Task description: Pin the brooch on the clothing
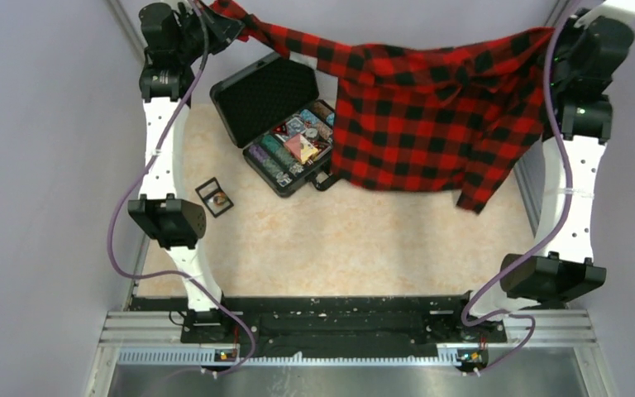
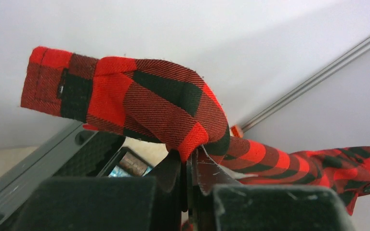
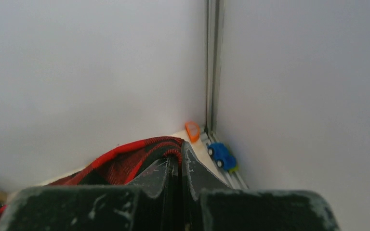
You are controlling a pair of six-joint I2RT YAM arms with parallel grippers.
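**Base rail near, shirt strung across the far side**

Base rail [image 1: 331, 331] lies nearest, with both arms stretched away from it. At far left the left gripper [image 2: 191, 155] is clenched on a sleeve [image 2: 125, 101]. Near that arm, what I take for the brooch [image 1: 219, 198] rests on a small black card [image 1: 206, 189], left of the open case [image 1: 264, 95]. It is well apart from the checked shirt [image 1: 430, 107], which hangs across to the far right. There the right gripper [image 3: 177, 159] is clamped on another fold. The step in hand looks like spreading the garment. Next it wants laying flat — then one gripper freed for the brooch.
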